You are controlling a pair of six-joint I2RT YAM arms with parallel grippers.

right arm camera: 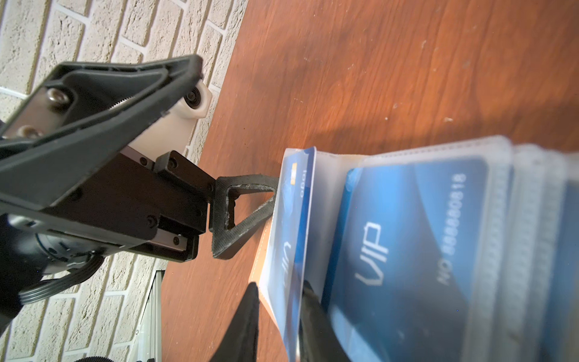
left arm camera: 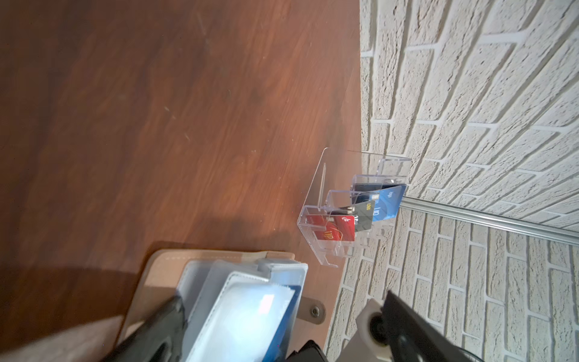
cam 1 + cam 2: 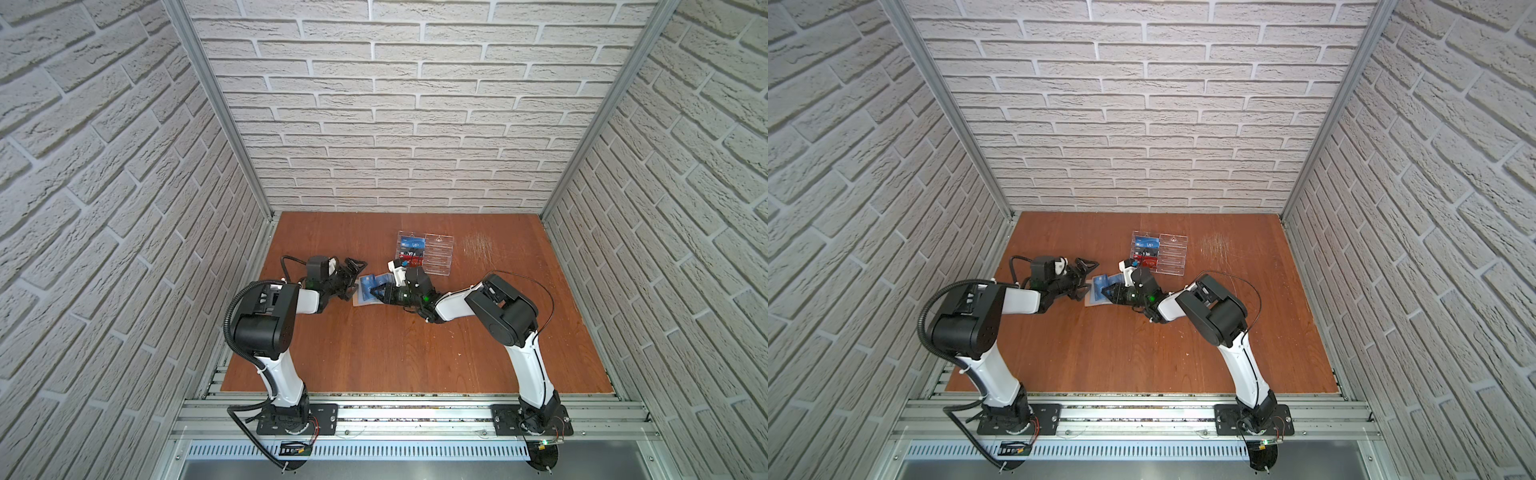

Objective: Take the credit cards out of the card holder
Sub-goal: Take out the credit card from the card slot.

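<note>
Tabletop (image 3: 415, 353): brown wood-grain board carrying everything; both arms reach toward its middle.
Card holder (image 2: 156, 272): tan booklet lying open and flat between the two end effectors, its frosted sleeves fanned upward.
Credit cards (image 1: 407, 235): blue, all inside the sleeves. One lies flat with "VIP" showing. An upright card (image 1: 297, 194) stands on edge in a raised sleeve.
Left end effector (image 3: 352, 279): jaws spread wide and holding nothing. One finger (image 2: 166, 322) rests on the open holder beside the sleeves, apparently pinning it down.
Right end effector (image 1: 280, 316): jaws narrow, one on each face of the upright card at its near end. They do not pinch it yet.
Key relation: the upright card's long axis runs straight away from the right end effector, which is the nearer one to it. The left end effector sits at the holder's opposite side.
Rack (image 2: 316, 200): clear tiered stand near the holder, toward the back wall, holding a blue, a black and a red card; neither end effector touches it.
Step in hand (judged): grasping the first card. The coming pull should run along the card's length, back toward the right arm, with the holder pinned.
</note>
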